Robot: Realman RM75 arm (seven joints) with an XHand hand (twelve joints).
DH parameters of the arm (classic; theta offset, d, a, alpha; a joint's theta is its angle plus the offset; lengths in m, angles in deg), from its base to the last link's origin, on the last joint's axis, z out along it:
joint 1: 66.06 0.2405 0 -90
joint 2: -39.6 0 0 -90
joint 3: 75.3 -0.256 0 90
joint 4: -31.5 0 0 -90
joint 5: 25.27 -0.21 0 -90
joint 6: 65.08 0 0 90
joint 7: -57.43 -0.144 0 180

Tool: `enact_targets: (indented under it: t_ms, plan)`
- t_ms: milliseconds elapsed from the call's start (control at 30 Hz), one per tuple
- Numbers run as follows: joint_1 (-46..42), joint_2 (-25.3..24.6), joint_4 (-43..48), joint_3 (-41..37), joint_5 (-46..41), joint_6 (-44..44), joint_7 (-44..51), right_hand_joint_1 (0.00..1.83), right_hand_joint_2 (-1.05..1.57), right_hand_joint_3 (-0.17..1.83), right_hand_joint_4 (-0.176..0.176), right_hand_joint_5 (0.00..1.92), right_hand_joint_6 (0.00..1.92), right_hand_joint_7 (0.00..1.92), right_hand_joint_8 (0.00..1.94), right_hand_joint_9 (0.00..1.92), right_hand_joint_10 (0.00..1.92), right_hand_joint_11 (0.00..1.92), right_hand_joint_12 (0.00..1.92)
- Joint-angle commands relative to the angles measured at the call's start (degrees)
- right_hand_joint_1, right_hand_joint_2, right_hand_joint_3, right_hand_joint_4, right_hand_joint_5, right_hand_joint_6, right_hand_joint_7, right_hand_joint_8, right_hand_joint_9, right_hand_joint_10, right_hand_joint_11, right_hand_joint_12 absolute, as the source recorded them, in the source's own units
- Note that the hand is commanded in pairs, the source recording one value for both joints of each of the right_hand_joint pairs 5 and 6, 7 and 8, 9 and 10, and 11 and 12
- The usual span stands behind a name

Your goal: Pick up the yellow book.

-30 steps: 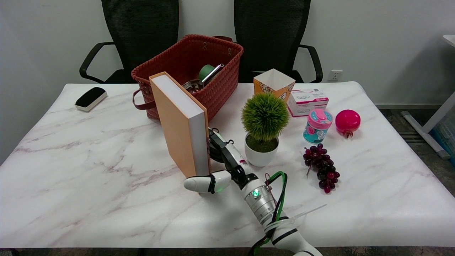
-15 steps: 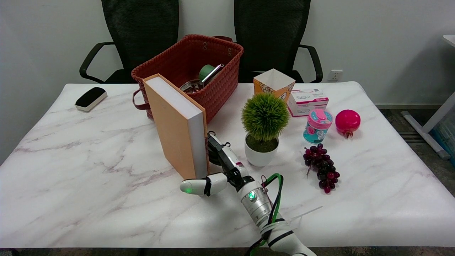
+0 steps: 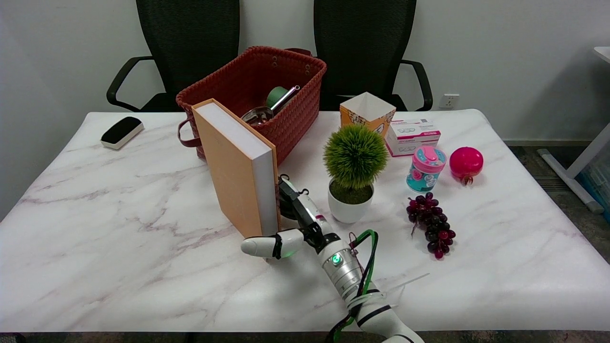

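Observation:
The yellow book [image 3: 233, 176], thick with white page edges, stands on end in the middle of the table, its top leaning left and back toward the basket. My right hand [image 3: 298, 224] grips it low down. The thumb [image 3: 267, 245] lies across the book's near bottom corner, and the fingers press against the cover on its right side, mostly hidden behind the book. I cannot tell whether the book's bottom edge touches the marble table [image 3: 119, 247] or hangs just above it.
A red woven basket [image 3: 305, 85] with metal items stands right behind the book. A potted green plant [image 3: 355, 162] is close on the hand's right. Farther right lie grapes [image 3: 431, 224], a pink-lidded cup [image 3: 425, 169], a pink ball [image 3: 466, 163] and boxes [image 3: 412, 136]. An eraser [image 3: 121, 132] sits far left.
The book's top has swung a little to the left, and my hand and forearm have shifted slightly left with it. In the last half second almost nothing moved.

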Motion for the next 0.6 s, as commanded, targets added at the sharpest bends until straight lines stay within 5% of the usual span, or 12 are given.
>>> enact_targets:
  t_ms: [33,600]
  plan:
    - [3.2,-0.3,-2.2,-0.2,-0.1,0.1,0.3,0.92,-0.02,0.42,0.000,0.19,0.19,0.54,0.54,0.60,0.60,0.61,0.61]
    - [4.7,-1.5,-2.6,0.3,-0.1,1.8,0.8,0.92,0.00,0.44,0.000,0.19,0.19,0.55,0.55,0.62,0.62,0.61,0.61]
